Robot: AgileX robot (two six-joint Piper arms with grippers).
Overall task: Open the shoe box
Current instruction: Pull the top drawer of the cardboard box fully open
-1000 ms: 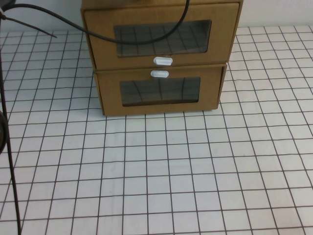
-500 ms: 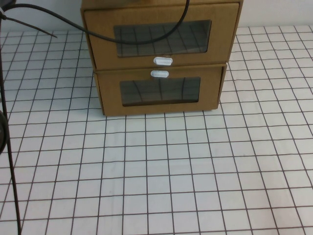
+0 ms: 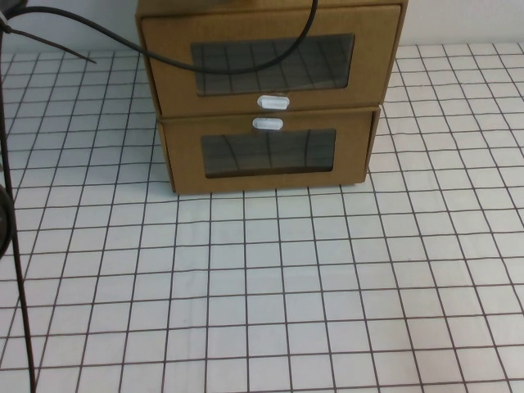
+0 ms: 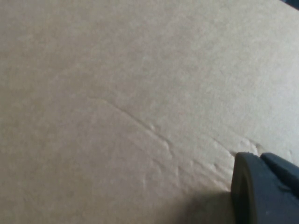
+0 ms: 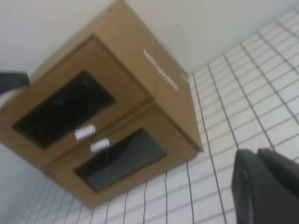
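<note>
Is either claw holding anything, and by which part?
The right claw is shut on nothing, in the air apart from the stacked boxes. The left claw is close against bare cardboard; whether it grips it cannot be told.

Shoe boxes (image 3: 350, 151): matt brown cardboard, w/ faint creases seen close up. Front windows (image 3: 268, 152): dark glossy clear film, reflecting grid lines. Pull tabs (image 3: 268, 124): smooth white plastic. Table cover (image 3: 270, 286): matt white w/ thin black grid. Cable (image 3: 18, 270): black, slight sheen. Left gripper (image 4: 264, 193), close against cardboard, & right gripper (image 5: 266, 186), over table cover near boxes: dark matt plastic.
</note>
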